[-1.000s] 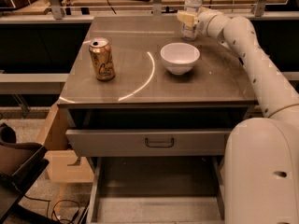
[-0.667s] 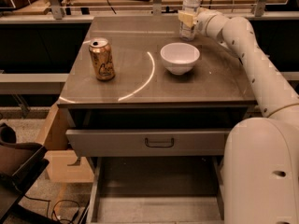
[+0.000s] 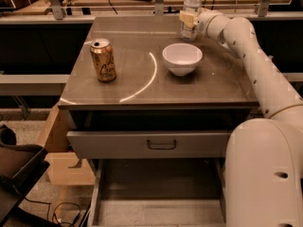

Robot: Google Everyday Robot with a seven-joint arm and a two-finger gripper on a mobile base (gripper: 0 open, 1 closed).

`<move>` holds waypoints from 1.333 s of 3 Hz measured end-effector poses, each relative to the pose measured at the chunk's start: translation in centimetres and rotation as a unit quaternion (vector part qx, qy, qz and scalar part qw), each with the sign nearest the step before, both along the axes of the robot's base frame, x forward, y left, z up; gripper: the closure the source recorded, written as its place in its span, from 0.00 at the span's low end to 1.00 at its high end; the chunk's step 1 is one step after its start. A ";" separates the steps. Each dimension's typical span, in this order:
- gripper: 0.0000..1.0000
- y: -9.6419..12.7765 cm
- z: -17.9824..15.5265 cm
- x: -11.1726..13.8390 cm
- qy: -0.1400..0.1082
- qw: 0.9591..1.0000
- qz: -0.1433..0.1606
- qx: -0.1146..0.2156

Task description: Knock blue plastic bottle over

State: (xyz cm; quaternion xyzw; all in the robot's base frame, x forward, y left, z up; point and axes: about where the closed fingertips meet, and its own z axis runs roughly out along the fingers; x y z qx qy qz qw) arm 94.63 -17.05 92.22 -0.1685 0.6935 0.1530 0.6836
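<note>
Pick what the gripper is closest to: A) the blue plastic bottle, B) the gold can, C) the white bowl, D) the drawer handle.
A: the gripper is right up against the upright blue plastic bottle at the table's far edge, with the white bowl and gold can farther off.

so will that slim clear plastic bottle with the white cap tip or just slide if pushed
Probably tips: the slim clear plastic bottle stands tall on a narrow base, and the gripper is beside it about mid-height at the back. The smooth metal tabletop may let it slide first. Once down, it likely rolls.
</note>
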 end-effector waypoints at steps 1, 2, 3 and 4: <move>1.00 0.0 0.0 0.0 0.000 1.000 0.000 0.000; 1.00 -1.1 1.2 -0.9 -0.003 0.999 -0.006 -0.043; 1.00 -2.8 2.8 -2.1 -0.005 0.995 -0.011 -0.103; 1.00 -4.0 4.3 -3.2 -0.006 0.988 -0.010 -0.157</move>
